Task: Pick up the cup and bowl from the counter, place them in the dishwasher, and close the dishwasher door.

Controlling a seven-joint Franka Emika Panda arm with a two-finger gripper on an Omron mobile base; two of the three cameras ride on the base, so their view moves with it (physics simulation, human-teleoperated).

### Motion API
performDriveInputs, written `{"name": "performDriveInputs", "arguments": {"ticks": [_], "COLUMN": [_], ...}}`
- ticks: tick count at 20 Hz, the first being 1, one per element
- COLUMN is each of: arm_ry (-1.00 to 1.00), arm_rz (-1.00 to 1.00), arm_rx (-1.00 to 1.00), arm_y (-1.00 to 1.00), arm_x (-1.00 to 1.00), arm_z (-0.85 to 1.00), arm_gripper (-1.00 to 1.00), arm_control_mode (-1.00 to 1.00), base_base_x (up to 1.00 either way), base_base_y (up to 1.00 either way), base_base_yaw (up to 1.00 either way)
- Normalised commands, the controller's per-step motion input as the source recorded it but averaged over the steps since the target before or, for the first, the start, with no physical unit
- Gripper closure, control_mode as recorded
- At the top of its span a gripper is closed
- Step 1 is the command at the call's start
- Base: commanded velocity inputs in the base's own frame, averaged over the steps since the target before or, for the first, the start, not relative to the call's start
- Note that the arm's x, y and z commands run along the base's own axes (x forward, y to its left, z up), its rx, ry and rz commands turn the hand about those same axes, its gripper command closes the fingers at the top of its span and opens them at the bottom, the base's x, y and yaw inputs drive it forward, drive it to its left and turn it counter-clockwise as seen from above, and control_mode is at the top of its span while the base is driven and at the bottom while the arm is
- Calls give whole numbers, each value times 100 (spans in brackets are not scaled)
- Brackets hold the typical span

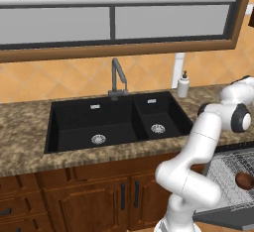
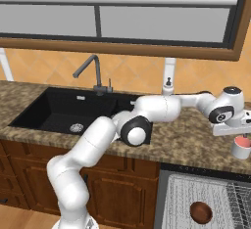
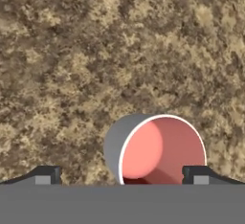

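Cup's left wall between open end effector [image 3: 122, 175] fingers

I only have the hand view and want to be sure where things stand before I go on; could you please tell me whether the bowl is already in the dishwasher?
Observer: Yes, the bowl lies on the dishwasher rack, with the door down.
Operator: Thank you. Is the cup I see standing on the counter?
Observer: Yes, the cup stands upright on the counter, near its front edge above the dishwasher.
Operator: And how does my pincer sit relative to it?
Observer: The pincer hangs directly over the cup, pointing down, jaws open, one on either side of the cup's left wall.
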Motion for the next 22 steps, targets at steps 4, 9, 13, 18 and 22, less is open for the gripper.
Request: {"name": "performDriveInputs", "arguments": {"ticks": [4,9,13,18,22], "arm_ry": [0,0,0,0,0], "arm_rz": [0,0,0,0,0], "arm_rx": [0,0,0,0,0], "arm_y": [-1,0,-1,-2,0], "arm_x": [0,0,1,3,0], "arm_z": [-39,-24,-15,-9,-7], "arm_gripper": [-100,-100,100,100,100], "arm_control_mode": [-100,-100,-100,-100,-100], "base_base_x": [0,0,0,0,0], "base_base_y": [0,0,0,0,0], "base_base_yaw": [0,0,0,0,0]}}
